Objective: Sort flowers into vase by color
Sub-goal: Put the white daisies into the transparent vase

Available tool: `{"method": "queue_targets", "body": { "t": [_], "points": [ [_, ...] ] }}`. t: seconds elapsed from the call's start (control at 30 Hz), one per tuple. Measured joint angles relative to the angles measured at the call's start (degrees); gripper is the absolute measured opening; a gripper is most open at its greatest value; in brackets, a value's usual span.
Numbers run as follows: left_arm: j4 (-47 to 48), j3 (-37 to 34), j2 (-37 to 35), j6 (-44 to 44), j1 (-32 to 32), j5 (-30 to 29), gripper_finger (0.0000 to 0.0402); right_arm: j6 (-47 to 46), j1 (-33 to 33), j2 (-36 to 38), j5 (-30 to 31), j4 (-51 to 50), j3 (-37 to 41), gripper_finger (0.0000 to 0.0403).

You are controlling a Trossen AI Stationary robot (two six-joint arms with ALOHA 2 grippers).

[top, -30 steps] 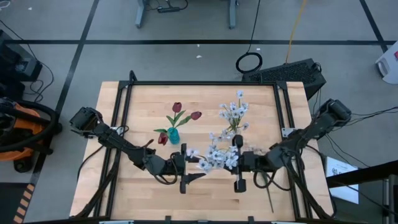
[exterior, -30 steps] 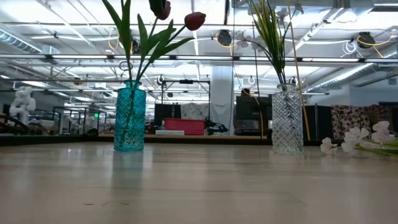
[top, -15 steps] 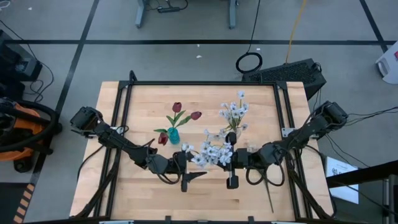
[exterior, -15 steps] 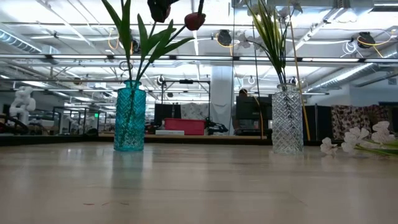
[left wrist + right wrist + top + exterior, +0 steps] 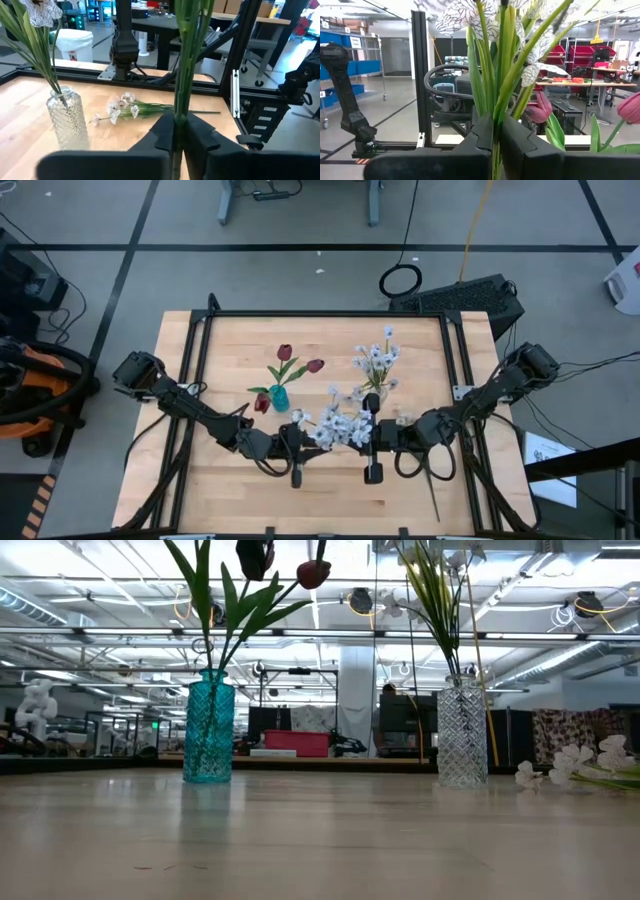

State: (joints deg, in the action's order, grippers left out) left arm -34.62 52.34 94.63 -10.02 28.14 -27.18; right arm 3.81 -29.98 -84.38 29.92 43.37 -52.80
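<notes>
A spray of white flowers (image 5: 335, 425) hangs in the air between my two grippers, above the middle of the table. My left gripper (image 5: 179, 131) is shut on its green stems, and so is my right gripper (image 5: 496, 129). In the high view the blossoms show between the two grippers. Red flowers (image 5: 285, 353) stand with their stems in a teal vase (image 5: 279, 397). More white flowers (image 5: 376, 358) stand in a clear glass vase (image 5: 372, 394). Another white flower (image 5: 125, 106) lies flat on the table near the right arm. My left gripper pinches the spray's green stems (image 5: 180, 107) between its two fingers, coming level from the table's left, across the stems. The stems run upright out of the fingers. My right gripper pinches the bundle of stems and leaves (image 5: 495, 107) between its two fingers, level from the table's right, just below the blossoms. The spray stands upright, clear of the table.
The two vases stand just beyond the grippers, toward the far edge. The lying flower's stem (image 5: 432, 492) reaches toward the near right corner. A black frame (image 5: 320, 314) runs along the table's edges. The near half of the wooden top (image 5: 320, 840) lies bare.
My right gripper has carried the white spray a short way toward the table's left, up to my left gripper. My left gripper, open a second ago, has shut on the spray's stems.
</notes>
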Motion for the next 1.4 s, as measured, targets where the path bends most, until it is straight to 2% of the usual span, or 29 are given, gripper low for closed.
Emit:
{"method": "queue_targets", "body": {
  "t": [0.1, 0.3, 0.53, 0.9, 1.07, 1.23, 1.4],
  "points": [
    [0.95, 0.0, 0.0, -0.02, 0.0, 0.0, 0.0014, -0.09, 0.0, 0.0, 0.1, -0.26, 0.03, 0.001],
    [1.47, 0.0, 0.0, 0.0, 0.0, 0.0, 0.0033, -2.46, 0.0, 0.0, 0.1, -1.04, 0.07, 0.0037],
    [4.63, -0.02, 0.0, -0.16, 0.02, 0.2, 0.0018, -8.0, -0.37, 1.37, 0.09, -8.2, 0.07, 0.0112],
    [12.25, -0.03, -1.85, 0.29, 0.48, 0.78, 0.0023, -17.32, -1.27, 1.55, 0.87, -21.24, 0.07, 0.0226],
    [15.75, -0.02, -4.48, 1.2, 0.49, 3.08, 0.0023, -17.88, -1.27, 1.55, 1.97, -20.15, 0.06, 0.026],
    [16.36, -0.02, -5.63, 4.01, 0.48, 5.23, 0.0024, -12.53, -1.26, 1.31, 1.84, -13.25, 0.02, 0.0286],
    [16.29, -0.02, -5.88, 5.98, 0.5, 6.01, 0.0024, -8.87, -1.27, 1.25, 1.41, -11.24, 0.02, 0.0305]
  ]
}}
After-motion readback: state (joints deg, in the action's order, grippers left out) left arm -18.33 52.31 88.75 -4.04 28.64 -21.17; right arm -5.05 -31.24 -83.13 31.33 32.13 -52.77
